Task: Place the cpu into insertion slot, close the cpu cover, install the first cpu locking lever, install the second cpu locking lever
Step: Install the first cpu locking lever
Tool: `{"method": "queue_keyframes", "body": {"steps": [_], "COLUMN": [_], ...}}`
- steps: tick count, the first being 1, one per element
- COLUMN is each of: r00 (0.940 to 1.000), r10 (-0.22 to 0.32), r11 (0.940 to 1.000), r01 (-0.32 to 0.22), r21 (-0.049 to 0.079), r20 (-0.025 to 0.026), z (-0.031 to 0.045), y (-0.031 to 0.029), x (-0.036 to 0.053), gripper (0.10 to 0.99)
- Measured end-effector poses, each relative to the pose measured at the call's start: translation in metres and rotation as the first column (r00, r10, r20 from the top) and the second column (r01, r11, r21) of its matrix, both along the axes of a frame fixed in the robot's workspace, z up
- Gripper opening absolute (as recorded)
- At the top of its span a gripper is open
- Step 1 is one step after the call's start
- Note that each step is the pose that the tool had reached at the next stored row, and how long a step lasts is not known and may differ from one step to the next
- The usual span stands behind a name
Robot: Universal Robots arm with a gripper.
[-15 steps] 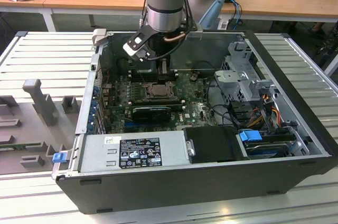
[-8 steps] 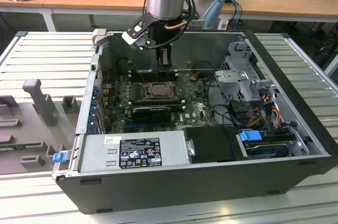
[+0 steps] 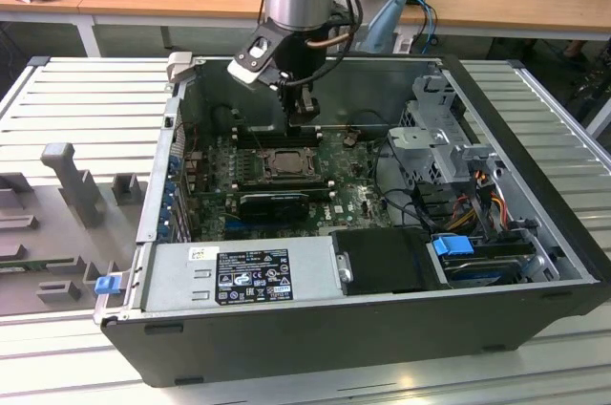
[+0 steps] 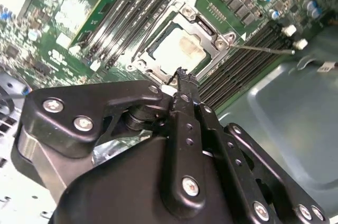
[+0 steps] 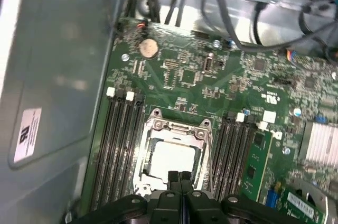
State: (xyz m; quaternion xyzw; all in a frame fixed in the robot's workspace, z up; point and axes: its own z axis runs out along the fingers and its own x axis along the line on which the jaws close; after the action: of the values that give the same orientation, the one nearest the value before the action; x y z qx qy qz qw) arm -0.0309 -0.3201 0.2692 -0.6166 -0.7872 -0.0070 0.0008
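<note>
- At the exterior view's left, grey plastic fixtures (image 3: 72,181) stand on the ribbed tabletop (image 3: 86,99), just beside the open computer case (image 3: 382,333).
- A blue latch (image 3: 107,283) sits at the case's near left corner, with the silver power supply (image 3: 239,276) along the near wall beside it.
- Around the middle of the green circuit board (image 3: 353,197) lies the insertion slot (image 3: 284,163), with long black memory slots (image 5: 119,139) on both sides of it.
- The cpu (image 5: 171,156) is seated in that slot, and its pale face shows through the window of the cpu cover (image 5: 177,127), which lies flat over it.
- The gripper (image 5: 179,175) hangs over the middle of the slot, fingers pressed together with nothing between them; whether the tips touch the cover, I cannot tell.
- In the second wrist view, a thin metal lever (image 4: 264,49) juts from one corner of the cover across the memory slots.
- A long black card (image 3: 277,202) lies just near of the slot.
- At the exterior view's right, a metal drive cage (image 3: 449,142) stands above coloured cables (image 3: 477,197).
</note>
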Motion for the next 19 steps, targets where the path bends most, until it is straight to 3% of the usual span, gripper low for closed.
{"method": "queue_keyframes", "body": {"steps": [2,5,9,11,14,16,18,19], "r00": [0.9994,0.9935,0.9763,0.9607,0.9463,0.9302,0.9215,0.9135], "r10": [0.035,0.114,0.216,0.278,0.323,0.367,0.388,0.407], "r11": [0.9994,0.9935,0.9763,0.9607,0.9463,0.9302,0.9215,0.9135], "r01": [-0.035,-0.114,-0.216,-0.278,-0.323,-0.367,-0.388,-0.407], "r21": [0.000,0.000,0.000,0.000,0.000,0.000,0.000,0.000], "r20": [0.0001,0.0000,0.0001,0.0001,0.0001,0.0000,0.0000,0.0000], "z": [-0.0001,-0.0001,-0.0001,-0.0001,-0.0001,-0.0001,0.0000,-0.0001], "y": [0.0000,0.0000,0.0000,0.0000,0.0000,0.0000,0.0000,0.0000], "x": [0.0000,0.0004,0.0005,0.0005,0.0005,0.0005,0.0005,0.0005], "gripper": [0.106,0.106,0.106,0.106,0.106,0.106,0.106,0.106]}}
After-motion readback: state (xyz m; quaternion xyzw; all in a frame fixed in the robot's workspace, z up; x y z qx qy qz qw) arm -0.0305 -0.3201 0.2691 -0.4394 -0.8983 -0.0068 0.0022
